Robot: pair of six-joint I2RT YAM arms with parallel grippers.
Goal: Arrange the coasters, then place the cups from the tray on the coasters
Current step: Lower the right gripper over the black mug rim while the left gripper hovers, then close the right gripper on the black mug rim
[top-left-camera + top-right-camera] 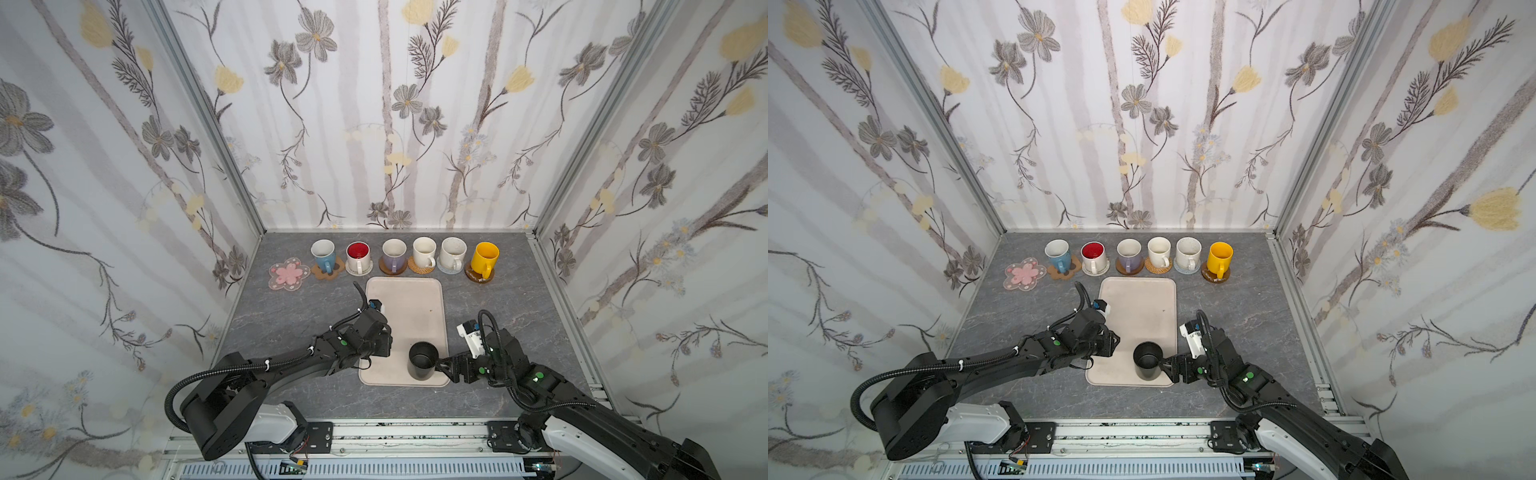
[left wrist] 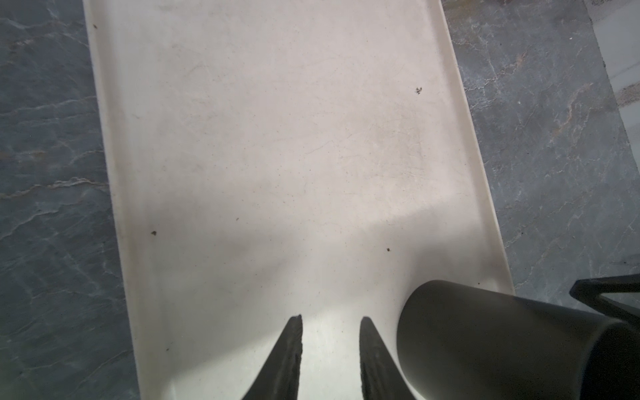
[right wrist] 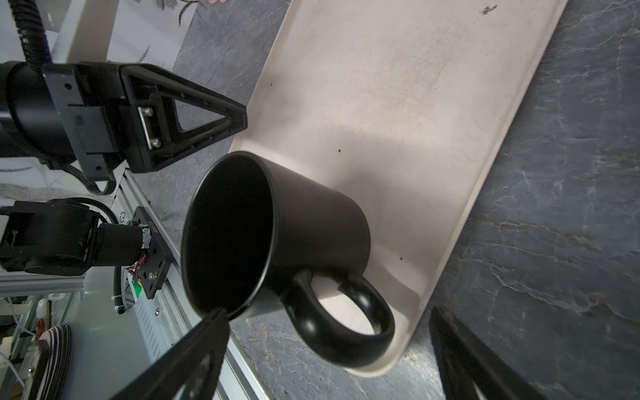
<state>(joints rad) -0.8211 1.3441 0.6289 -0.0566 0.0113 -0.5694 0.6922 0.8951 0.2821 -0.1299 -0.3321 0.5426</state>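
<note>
- Left arm (image 1: 291, 365) stretches from lower left over the tray (image 1: 415, 299); left gripper (image 2: 330, 318) fingers slightly apart, empty.
- Right arm (image 1: 582, 411) lies low at lower right; right gripper (image 3: 329, 311) fingers wide apart, flanking the black mug (image 3: 311, 214) by its handle (image 3: 384, 322).
- The black mug stands upright at the tray's lower-right corner.

Both top views look steeply down from above the 6 o'clock edge of the bench (image 1: 291, 316), sharing the whole scene. The left wrist view peers closely past the left claw (image 2: 330, 318) over the tray (image 2: 277, 138); the right wrist view closely faces the mug (image 3: 311, 225); both show it

Open tray (image 1: 415, 307) floor beyond black mug (image 1: 422, 368)
</note>
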